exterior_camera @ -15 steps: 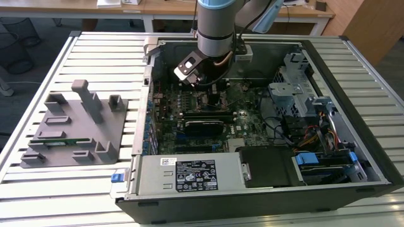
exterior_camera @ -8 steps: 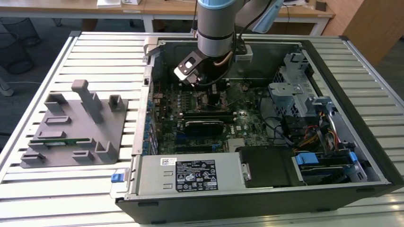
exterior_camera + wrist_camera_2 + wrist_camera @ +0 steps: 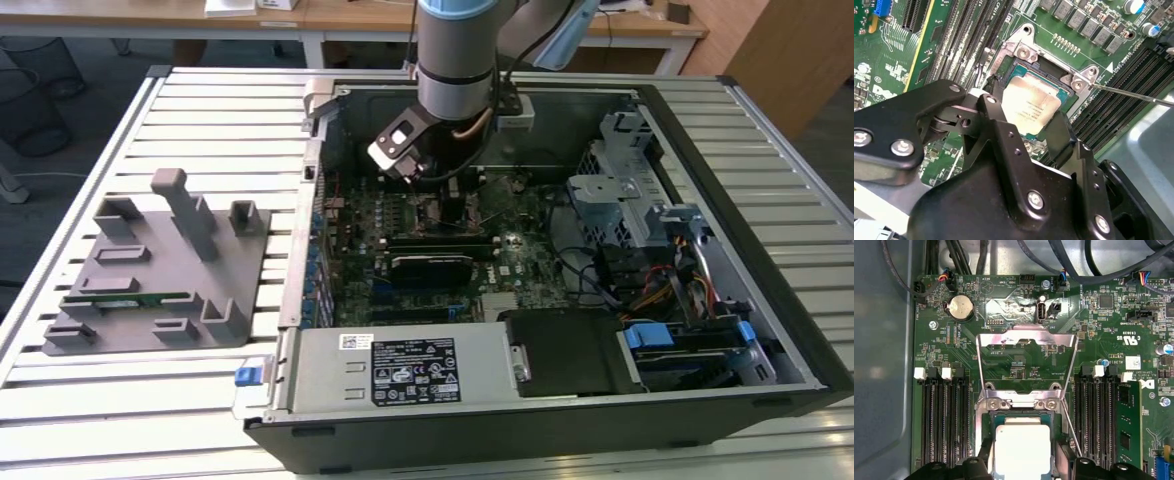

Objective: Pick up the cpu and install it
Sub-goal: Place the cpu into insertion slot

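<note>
The arm [image 3: 454, 50] stands near vertical, wrist angled, with its pincer [image 3: 1026, 114] pointing down.

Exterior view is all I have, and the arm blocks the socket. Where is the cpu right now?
Observer: In both wrist views the cpu lies inside the socket, silver top up, with the hand right over it. I cannot tell whether it is fully seated.
Operator: Is the retention plate down over it?
Observer: No. In the first wrist view the metal plate is flipped open, lying back over the board.
Operator: And the lever?
Observer: In the second wrist view the thin lever is unlatched and sticks out to one side of the socket.
</note>
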### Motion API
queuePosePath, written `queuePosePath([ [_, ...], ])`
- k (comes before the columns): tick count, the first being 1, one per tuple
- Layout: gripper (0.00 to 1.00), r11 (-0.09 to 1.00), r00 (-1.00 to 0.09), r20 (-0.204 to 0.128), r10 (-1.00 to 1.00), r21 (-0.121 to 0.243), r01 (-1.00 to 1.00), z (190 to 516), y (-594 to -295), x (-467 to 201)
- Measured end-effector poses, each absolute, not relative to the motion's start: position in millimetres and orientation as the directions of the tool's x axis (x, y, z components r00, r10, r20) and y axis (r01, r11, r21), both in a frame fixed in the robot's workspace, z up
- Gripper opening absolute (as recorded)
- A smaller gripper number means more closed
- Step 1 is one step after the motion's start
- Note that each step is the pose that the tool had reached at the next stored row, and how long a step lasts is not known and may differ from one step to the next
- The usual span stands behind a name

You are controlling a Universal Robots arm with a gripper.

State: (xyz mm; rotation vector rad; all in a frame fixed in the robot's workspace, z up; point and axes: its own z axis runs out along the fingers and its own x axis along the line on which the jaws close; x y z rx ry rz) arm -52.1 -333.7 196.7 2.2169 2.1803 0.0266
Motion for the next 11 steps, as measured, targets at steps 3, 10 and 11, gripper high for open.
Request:
queuePosePath([
  [3, 0.6, -0.016, 0.017, -0.01, 1.0, 0.034, 0.999, 199.0, -333.6, -52.1],
  [10, 0.4, -0.016, 0.017, -0.01, 1.0, 0.025, 1.0, 209.2, -333.6, -51.9],
  [11, 0.35, -0.016, 0.017, -0.01, 1.0, 0.023, 1.0, 210.2, -333.7, -51.6],
])
